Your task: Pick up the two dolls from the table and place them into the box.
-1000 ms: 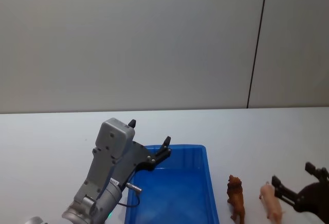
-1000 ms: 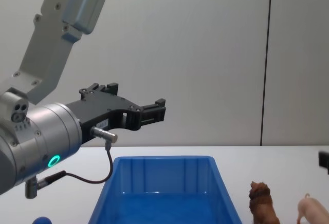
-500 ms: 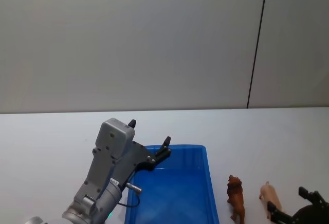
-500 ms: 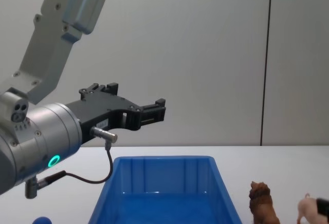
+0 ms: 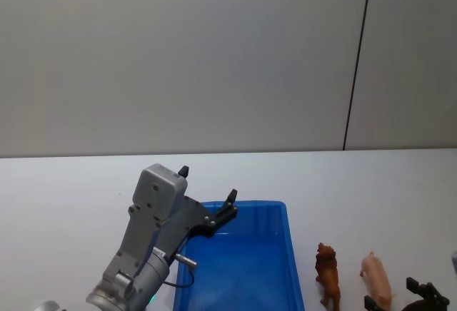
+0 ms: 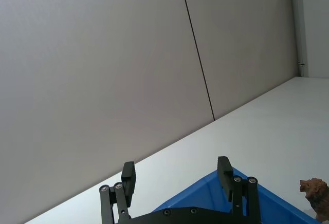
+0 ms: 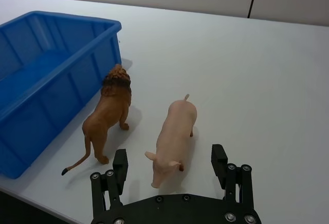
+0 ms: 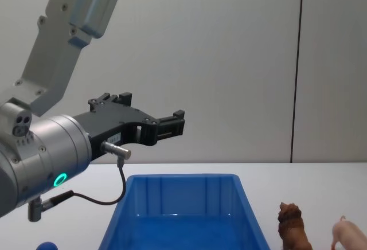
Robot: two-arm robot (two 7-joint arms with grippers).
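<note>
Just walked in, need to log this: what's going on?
The lion and pig both stand on the table beside the blue box, which holds neither. The right gripper, open, is at the pig's head end, gripping nothing. The left gripper hovers open above the box's far rim.

Right gripper point(image 7: 169, 153) spread wide above the white table point(image 7: 257, 80), the pale pink pig point(image 7: 177, 129) showing between its two black fingers point(image 7: 120, 163), head toward it; the reddish-brown lion point(image 7: 109, 113) stands just beside the pig, facing the opposite way, near the blue box point(image 7: 67, 16).
</note>
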